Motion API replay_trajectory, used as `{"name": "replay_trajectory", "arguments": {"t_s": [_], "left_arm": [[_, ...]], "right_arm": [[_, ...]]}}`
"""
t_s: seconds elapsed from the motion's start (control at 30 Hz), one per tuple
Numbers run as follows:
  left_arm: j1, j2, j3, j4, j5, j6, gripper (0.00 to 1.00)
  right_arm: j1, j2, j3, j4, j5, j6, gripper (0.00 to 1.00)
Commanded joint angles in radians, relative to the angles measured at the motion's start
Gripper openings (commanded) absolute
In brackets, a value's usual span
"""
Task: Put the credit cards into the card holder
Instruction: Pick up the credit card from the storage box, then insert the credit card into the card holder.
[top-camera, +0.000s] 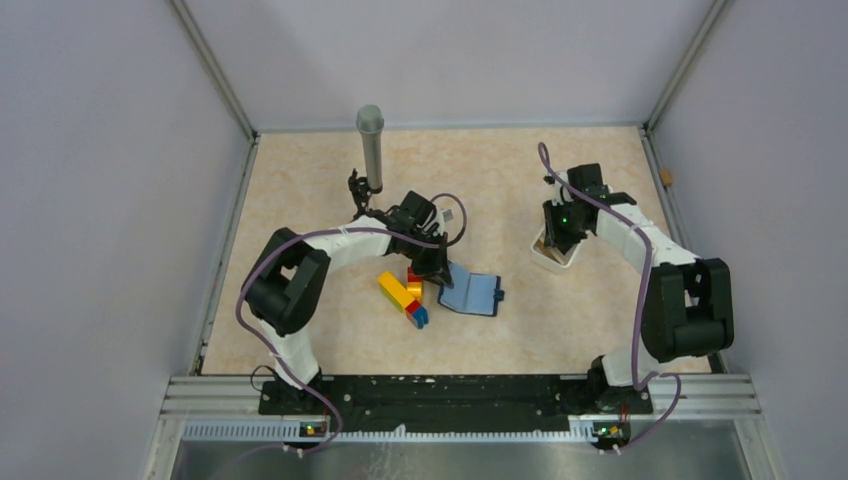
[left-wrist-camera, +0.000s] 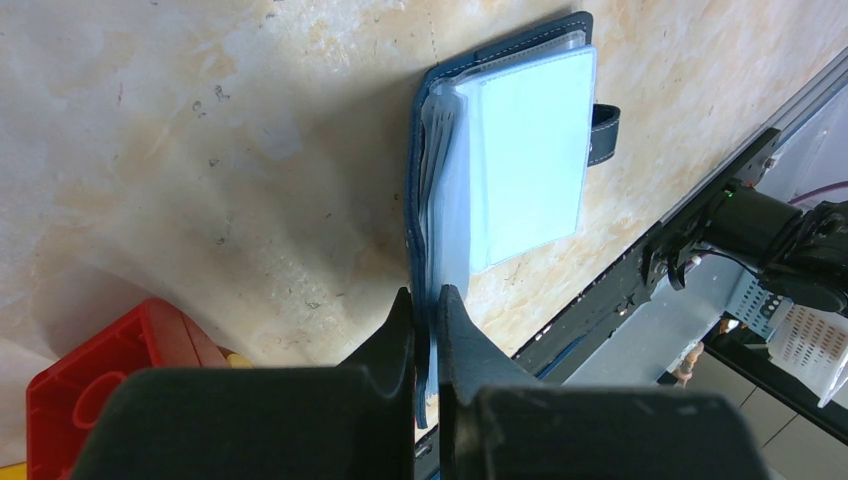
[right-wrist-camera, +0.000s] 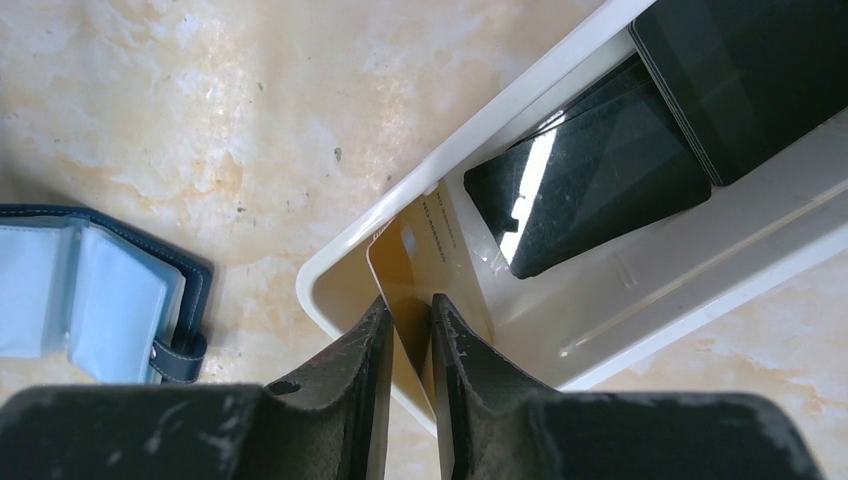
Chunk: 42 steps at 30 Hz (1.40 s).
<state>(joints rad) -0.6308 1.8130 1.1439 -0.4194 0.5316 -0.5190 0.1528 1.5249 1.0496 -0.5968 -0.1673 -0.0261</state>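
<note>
Navy-blue card holder (top-camera: 472, 293) lying open on the marbled table (top-camera: 560, 330), just beside the toy bricks (top-camera: 405, 293). The left gripper (left-wrist-camera: 427, 300) is pinched shut on its near edge. The right gripper (right-wrist-camera: 410, 310) is closing on 1 yellow-gold card (right-wrist-camera: 425, 250), tilted in the end corner of the white tray (right-wrist-camera: 470, 135). Dark cards (right-wrist-camera: 590, 190), perhaps 2 or more, lean in the same tray.

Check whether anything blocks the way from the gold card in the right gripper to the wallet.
Only the white tray's wall: the right gripper is closing on the gold card inside its corner. Past that, bare table reaches the wallet, held by the left gripper; the toy bricks lie beyond it.
</note>
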Motion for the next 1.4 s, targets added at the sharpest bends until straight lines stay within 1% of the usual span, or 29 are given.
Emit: {"name": "replay_trajectory", "arguments": {"t_s": [0.0, 0.07, 0.4, 0.5, 0.6, 0.67, 0.8, 0.9, 0.97, 1.03, 1.1, 1.17, 1.23, 1.37], "left_arm": [[0.002, 0.018, 0.033, 0.001, 0.001, 0.028, 0.00], [0.002, 0.017, 0.031, 0.000, -0.001, 0.028, 0.00], [0.002, 0.019, 0.029, -0.001, -0.011, 0.022, 0.00], [0.003, 0.012, 0.024, 0.001, -0.017, 0.017, 0.00], [0.002, 0.003, 0.014, 0.016, -0.022, -0.003, 0.00], [0.001, -0.005, 0.004, 0.032, -0.018, -0.019, 0.00], [0.001, -0.020, -0.008, 0.050, -0.020, -0.043, 0.00], [-0.003, -0.039, -0.023, 0.083, -0.018, -0.073, 0.00], [-0.011, -0.052, -0.034, 0.107, -0.023, -0.094, 0.00], [-0.020, -0.063, -0.048, 0.129, -0.029, -0.116, 0.00], [-0.031, -0.071, -0.068, 0.151, -0.042, -0.134, 0.00], [-0.040, -0.077, -0.099, 0.191, -0.049, -0.158, 0.00], [-0.051, -0.079, -0.125, 0.225, -0.052, -0.180, 0.00], [-0.068, -0.073, -0.150, 0.252, -0.054, -0.194, 0.00]], "right_arm": [[-0.004, -0.047, 0.053, -0.009, -0.023, 0.006, 0.18], [-0.003, -0.054, 0.056, -0.013, -0.014, 0.009, 0.16], [-0.002, -0.068, 0.074, -0.036, 0.020, 0.015, 0.13], [-0.003, -0.086, 0.102, -0.059, 0.076, 0.018, 0.08], [-0.003, -0.142, 0.136, -0.078, 0.132, 0.066, 0.00], [-0.003, -0.188, 0.149, -0.076, 0.145, 0.085, 0.00], [-0.003, -0.254, 0.168, -0.088, 0.125, 0.153, 0.00], [-0.003, -0.312, 0.152, -0.073, 0.021, 0.239, 0.00], [-0.002, -0.364, 0.097, -0.027, -0.070, 0.327, 0.00], [0.003, -0.416, 0.007, 0.074, -0.206, 0.448, 0.00], [0.031, -0.464, -0.111, 0.182, -0.293, 0.565, 0.00], [0.100, -0.504, -0.233, 0.277, -0.290, 0.661, 0.00], [0.201, -0.521, -0.319, 0.355, -0.236, 0.739, 0.00], [0.308, -0.542, -0.488, 0.544, -0.191, 0.901, 0.00]]}}
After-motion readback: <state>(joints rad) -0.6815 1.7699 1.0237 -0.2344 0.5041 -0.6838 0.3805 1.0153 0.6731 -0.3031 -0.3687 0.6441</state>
